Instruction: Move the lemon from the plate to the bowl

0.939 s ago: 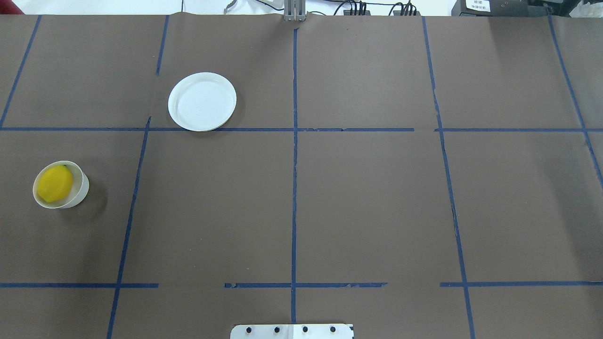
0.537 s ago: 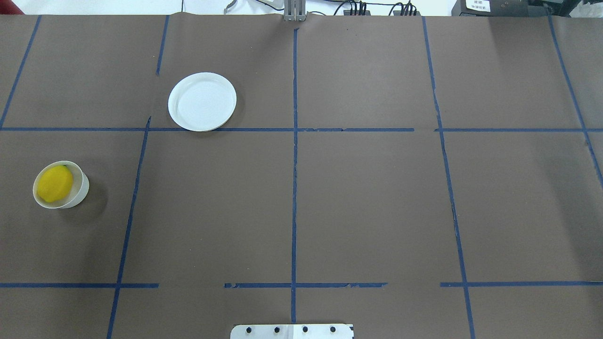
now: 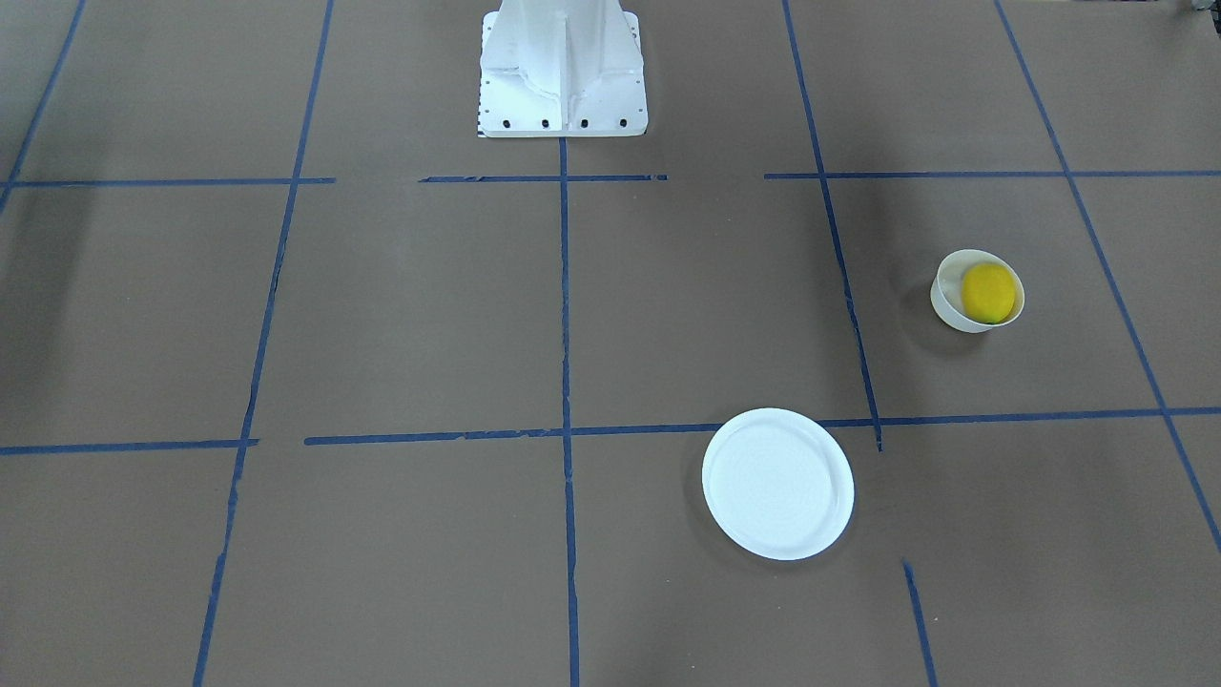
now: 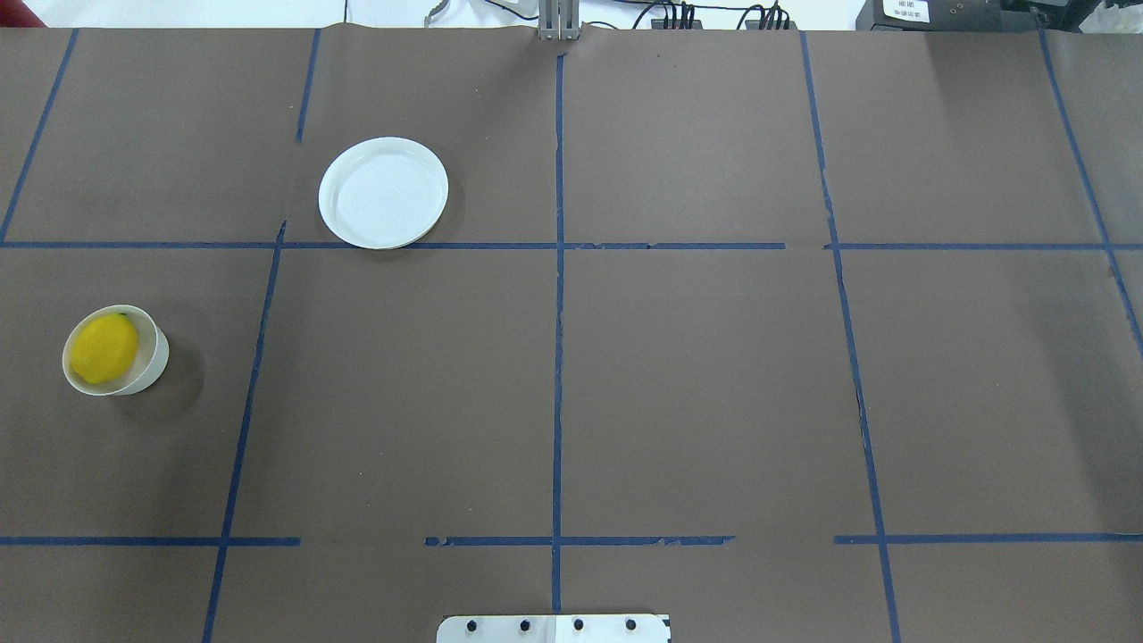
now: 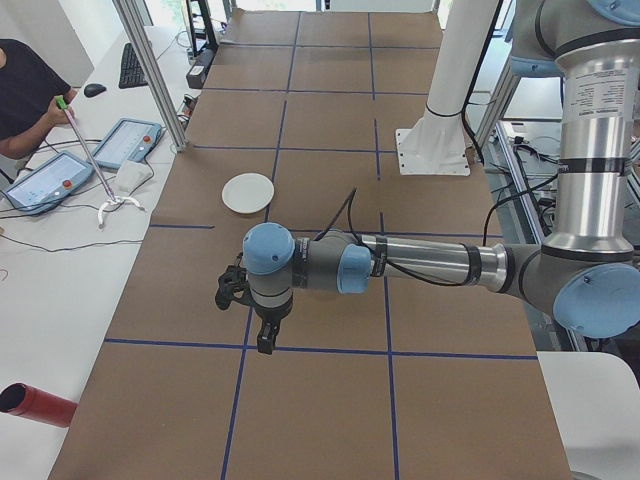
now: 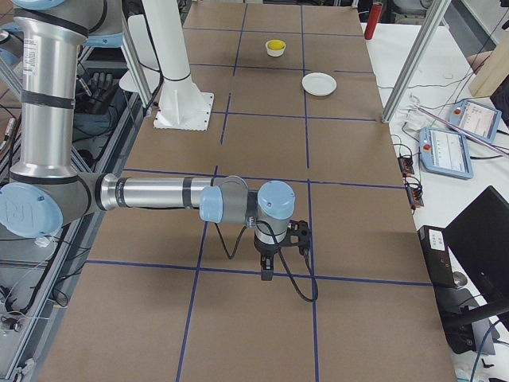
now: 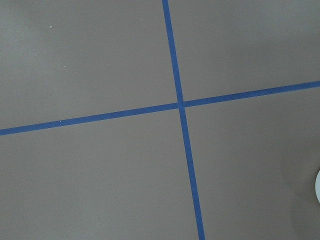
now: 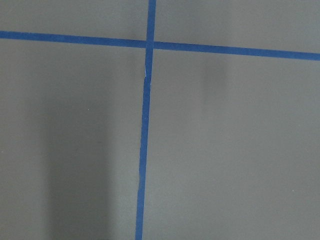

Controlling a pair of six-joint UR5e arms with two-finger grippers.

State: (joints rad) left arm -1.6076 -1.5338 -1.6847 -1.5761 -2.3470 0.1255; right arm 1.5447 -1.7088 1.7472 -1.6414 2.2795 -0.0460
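Glossy yellow oval lemon (image 4: 104, 348) is lying in the small deep white bowl (image 4: 156, 364), its long axis slanting and green tip pointing toward the flat round white plate (image 4: 384, 192) well apart from that bowl, while left gripper (image 5: 263, 343) and right gripper (image 6: 266, 273) are hanging far from it, and I cannot tell how their jaws stand.

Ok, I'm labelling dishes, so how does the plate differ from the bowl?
The plate is wide and flat, the bowl smaller and deeper. The plate is empty; the bowl holds the lemon. Both are round and white.
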